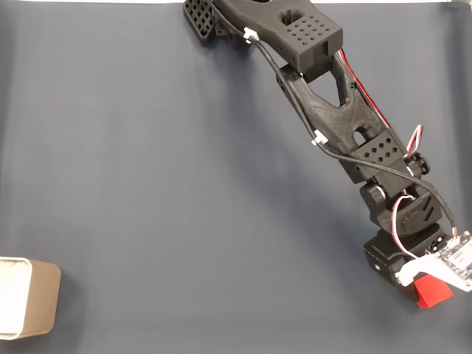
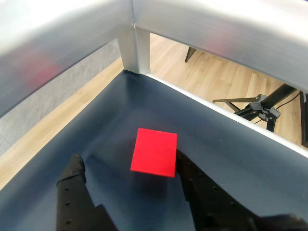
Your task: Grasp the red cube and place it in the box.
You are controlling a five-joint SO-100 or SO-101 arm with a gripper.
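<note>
The red cube (image 2: 154, 151) lies flat on the dark blue mat near a corner of the table. In the wrist view my gripper (image 2: 129, 160) is open and low over the mat, straddling the cube. Its right finger (image 2: 192, 183) sits at the cube's right edge, while the left finger (image 2: 72, 178) stands a clear gap away. In the fixed view the cube (image 1: 432, 292) peeks out at the lower right from under the arm's wrist and white circuit board (image 1: 450, 264), which hide the fingers. The beige box (image 1: 29, 296) sits at the far lower left, a long way from the cube.
The black arm (image 1: 332, 110) stretches from the top centre down to the lower right. A metal frame rail and post (image 2: 134, 45) border the table corner just beyond the cube, with wooden floor and a tripod (image 2: 260, 106) outside it.
</note>
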